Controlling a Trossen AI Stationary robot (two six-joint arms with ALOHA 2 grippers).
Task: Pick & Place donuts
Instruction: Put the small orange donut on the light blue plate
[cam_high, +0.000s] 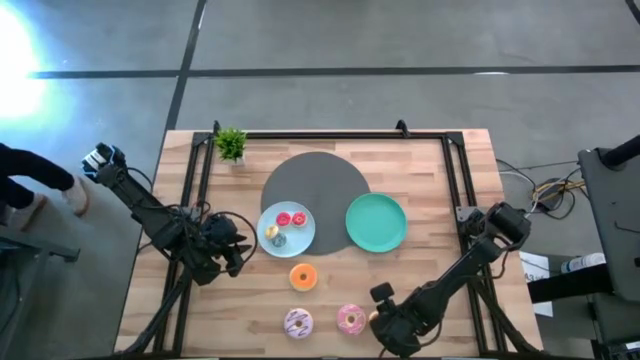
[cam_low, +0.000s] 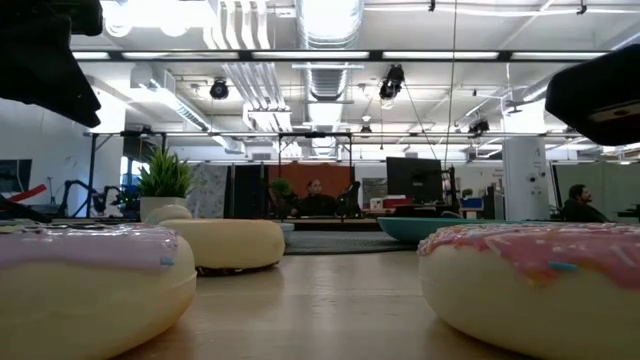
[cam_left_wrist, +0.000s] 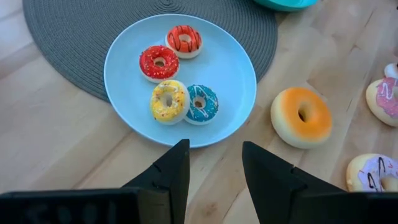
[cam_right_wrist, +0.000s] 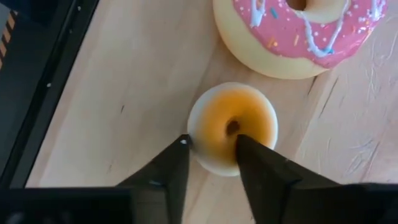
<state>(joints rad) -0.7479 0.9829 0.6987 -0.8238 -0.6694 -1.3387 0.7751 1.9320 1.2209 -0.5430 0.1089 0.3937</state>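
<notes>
My right gripper (cam_right_wrist: 211, 144) is by the table's near edge, beside the pink donut (cam_high: 351, 319) (cam_right_wrist: 298, 31), closing on a tiny orange donut (cam_right_wrist: 233, 124) that lies flat on the wood. My left gripper (cam_left_wrist: 213, 149) is open just left of the light blue plate (cam_high: 300, 240) and touches nothing. Lying flat on that plate (cam_left_wrist: 230, 68) are several tiny donuts: red (cam_left_wrist: 159, 63), orange striped (cam_left_wrist: 184, 40), yellow (cam_left_wrist: 169, 101) and blue (cam_left_wrist: 201, 103). The larger orange donut (cam_high: 303, 277) and the white-purple donut (cam_high: 298, 322) lie flat on the table. My right gripper has one side of the tiny orange donut's ring (cam_right_wrist: 208, 127) between its fingers. One finger (cam_right_wrist: 177, 162) is at the outer rim and the other (cam_right_wrist: 249, 155) at the hole. The fingers come from above, slanting down. The donut lies flat on the table.
A green plate (cam_high: 376, 222) and a big grey disc (cam_high: 315, 180) lie toward the far side, with a small potted plant (cam_high: 231, 145) at the far left corner. A black frame rail (cam_right_wrist: 37, 74) runs close beside my right gripper. Bare wood lies near the left edge.
</notes>
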